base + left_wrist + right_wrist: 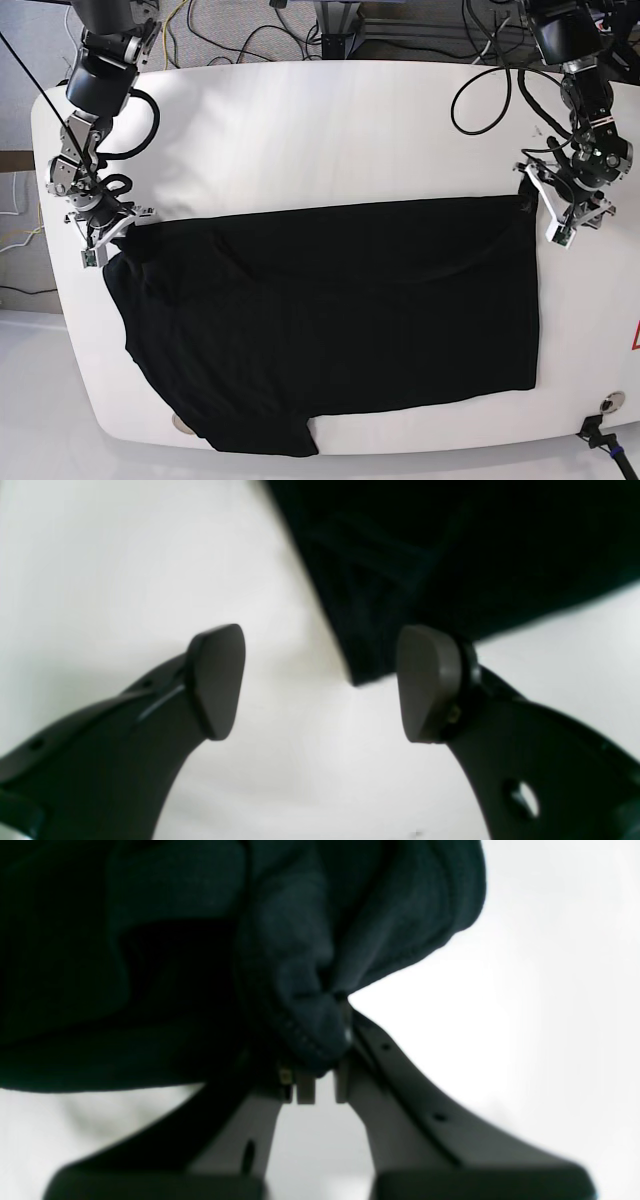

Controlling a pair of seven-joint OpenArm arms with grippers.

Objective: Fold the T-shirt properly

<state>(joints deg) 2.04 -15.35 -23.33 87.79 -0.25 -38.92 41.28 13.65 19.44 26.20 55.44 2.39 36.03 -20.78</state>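
Observation:
The black T-shirt [330, 320] lies spread across the white table [330, 140], with a sleeve at the front left. My right gripper [112, 240], at the base view's left, is shut on a bunched fold of the shirt's edge [310, 1030]. My left gripper [545, 212], at the base view's right, is open and empty. In the left wrist view its two pads [217, 680] stand wide apart well above the table. A corner of the shirt [380, 605] lies just beyond them, untouched.
Cables [250, 30] run along the table's far edge. The rounded table edge is close outside my right arm. A small black fitting [600, 435] sits at the front right corner. Bare white table lies behind the shirt.

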